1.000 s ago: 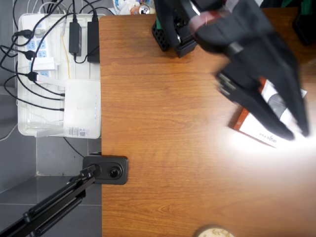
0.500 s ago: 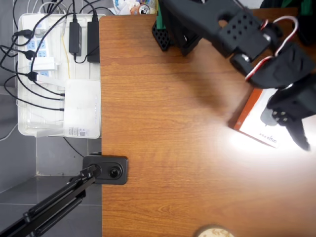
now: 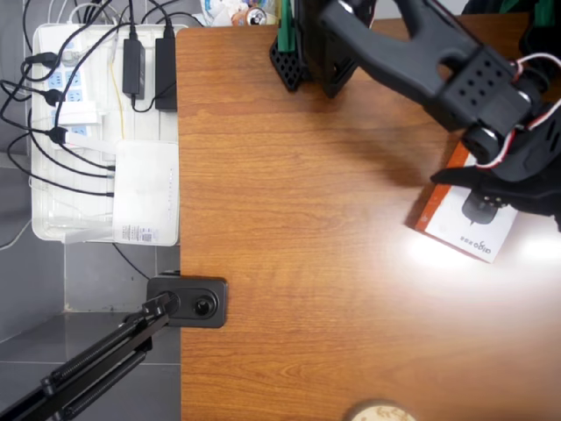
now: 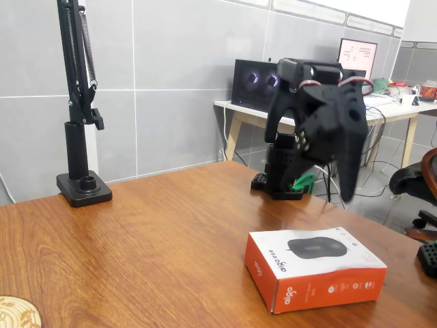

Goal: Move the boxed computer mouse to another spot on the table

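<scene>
The boxed computer mouse [image 3: 463,226] lies flat near the right edge of the table [image 3: 289,219]. It is white on top with a black mouse picture and an orange-red side. In the fixed view the box [image 4: 314,268] sits at the front right. My black gripper [image 4: 325,179] hangs above it with its fingers pointing down and a clear gap to the box top. The jaws look spread apart with nothing between them. In the overhead view the gripper [image 3: 496,195] covers the box's far end.
The arm's base [image 3: 308,54] stands at the table's far edge. A white tray [image 3: 53,224] of power strips, cables and a router sits beyond the left edge. A black stand clamp [image 3: 188,303] grips that edge. A round wooden coaster [image 3: 379,410] lies at the bottom edge.
The arm has swung from a blurred pose over the box to a steady one, and the gripper has shifted toward the box's far end. The box has not moved.
</scene>
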Tool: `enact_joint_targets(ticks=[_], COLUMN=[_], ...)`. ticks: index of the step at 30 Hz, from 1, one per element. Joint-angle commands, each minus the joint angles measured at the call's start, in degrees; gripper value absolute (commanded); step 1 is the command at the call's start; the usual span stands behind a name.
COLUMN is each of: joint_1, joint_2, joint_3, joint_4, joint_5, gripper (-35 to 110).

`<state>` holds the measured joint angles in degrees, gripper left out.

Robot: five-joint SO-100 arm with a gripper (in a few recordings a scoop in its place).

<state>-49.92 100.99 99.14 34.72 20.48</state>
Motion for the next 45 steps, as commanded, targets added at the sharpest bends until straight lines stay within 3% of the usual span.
enact_joint_targets(ticks=[1,22,25,27,31,34,45], joint_1=[-1.67,-4.48,-3.87,-3.69,-3.16,-2.90,1.23], joint_2=[-2.11,-21.27,-22.06,-21.18,-20.92,-22.06,-15.38], joint_3=[-1.32,-2.81,-2.81,-4.92,-16.61,-21.18,-32.61], joint_4=[0.00,-7.29,-8.88,-5.01,16.26,22.06,34.54], joint_5=[-0.70,-5.19,-5.27,-7.38,-8.79,-8.88,-9.05], gripper=[104,101,94,78,18,1,0])
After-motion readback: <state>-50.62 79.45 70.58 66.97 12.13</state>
